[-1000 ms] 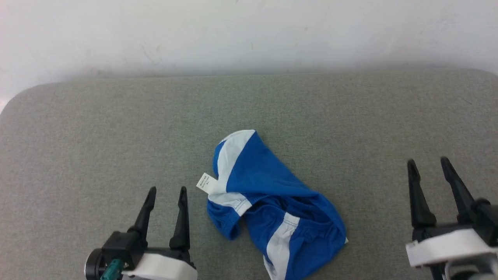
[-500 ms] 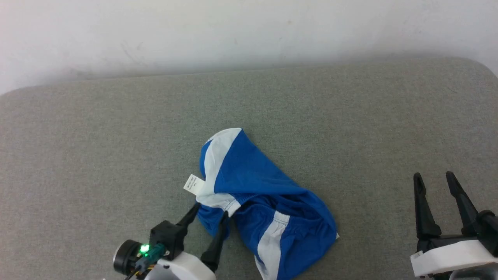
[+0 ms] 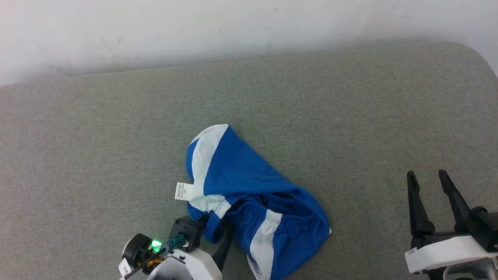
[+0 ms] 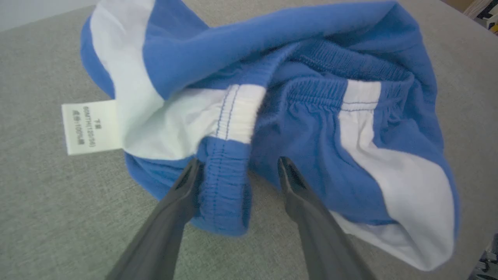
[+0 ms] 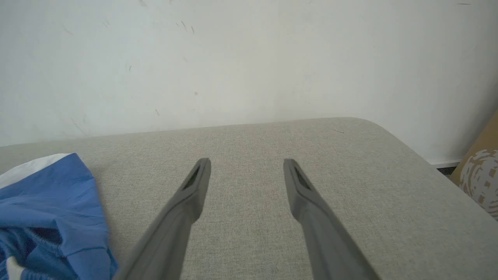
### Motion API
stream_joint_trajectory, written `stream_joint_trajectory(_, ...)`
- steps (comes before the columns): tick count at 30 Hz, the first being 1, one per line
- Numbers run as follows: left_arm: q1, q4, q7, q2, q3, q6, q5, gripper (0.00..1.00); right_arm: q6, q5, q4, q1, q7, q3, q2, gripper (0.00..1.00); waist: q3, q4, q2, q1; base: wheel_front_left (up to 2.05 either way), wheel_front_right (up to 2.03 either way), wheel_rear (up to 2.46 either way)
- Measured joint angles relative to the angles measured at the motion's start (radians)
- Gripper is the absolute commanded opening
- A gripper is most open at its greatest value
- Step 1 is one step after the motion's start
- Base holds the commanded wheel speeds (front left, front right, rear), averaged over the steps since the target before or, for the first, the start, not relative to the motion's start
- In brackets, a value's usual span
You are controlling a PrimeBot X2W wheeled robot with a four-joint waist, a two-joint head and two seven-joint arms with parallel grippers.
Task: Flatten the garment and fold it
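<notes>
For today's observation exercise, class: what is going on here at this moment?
A two-armed robot is working on crumpled blue-and-white shorts bunched up on a grey padded surface. Its left gripper is open, fingers either side of a fold of the gathered waistband, not yet closed on it. The right gripper hangs open off to the side, apart from the shorts. Nothing is flattened or folded yet.

I count one garment (image 3: 249,194), a single pair of blue shorts, lying on one grey padded table (image 3: 350,116), and it carries one small white label (image 3: 182,191). There are two grippers, the left gripper (image 4: 239,162) and the right gripper (image 3: 426,173), each with two long dark fingers (image 5: 194,186), four in all. One green light (image 3: 155,245) glows behind the left gripper. One white wall (image 3: 233,27) stands behind.
</notes>
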Motion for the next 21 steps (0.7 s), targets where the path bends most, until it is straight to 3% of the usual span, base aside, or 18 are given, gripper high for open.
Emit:
stream_joint_trajectory(2, -0.019, 0.007, -0.018, 0.005, -0.002, 0.001, 0.016, 1.0, 0.0, 0.001, 0.005, -0.002, -0.001, -0.001, 0.0, 1.0, -0.001, -0.003, 0.0, 0.0, 0.0, 0.0, 0.0)
stream_joint_trajectory(3, -0.032, 0.009, -0.029, 0.009, -0.002, 0.002, 0.03, 0.72, 0.0, 0.001, 0.007, -0.002, -0.002, -0.002, 0.0, 1.0, -0.001, -0.003, 0.0, 0.0, 0.0, 0.0, 0.0)
stream_joint_trajectory(4, -0.044, 0.011, -0.042, 0.012, -0.001, 0.004, 0.04, 0.24, 0.0, 0.001, 0.008, -0.002, -0.002, -0.002, 0.0, 1.0, -0.002, -0.003, 0.0, 0.0, 0.0, 0.0, 0.0)
stream_joint_trajectory(5, -0.055, 0.01, -0.059, 0.015, 0.002, 0.013, 0.046, 0.0, 0.0, 0.002, 0.01, -0.003, -0.002, -0.001, 0.0, 1.0, -0.003, -0.003, 0.0, 0.0, 0.0, 0.0, 0.0)
stream_joint_trajectory(13, -0.176, -0.062, -0.102, 0.028, -0.023, 0.008, 0.044, 0.0, 0.0, 0.009, 0.022, -0.012, -0.009, 0.001, 0.0, 1.0, -0.016, -0.004, 0.0, 0.0, 0.0, 0.0, 0.0)
stream_joint_trajectory(21, -0.446, -0.127, -0.067, 0.019, -0.164, -0.008, -0.003, 0.0, 0.0, 0.01, 0.034, -0.017, -0.017, -0.005, 0.0, 1.0, -0.016, -0.013, 0.0, 0.0, 0.0, 0.0, 0.0)
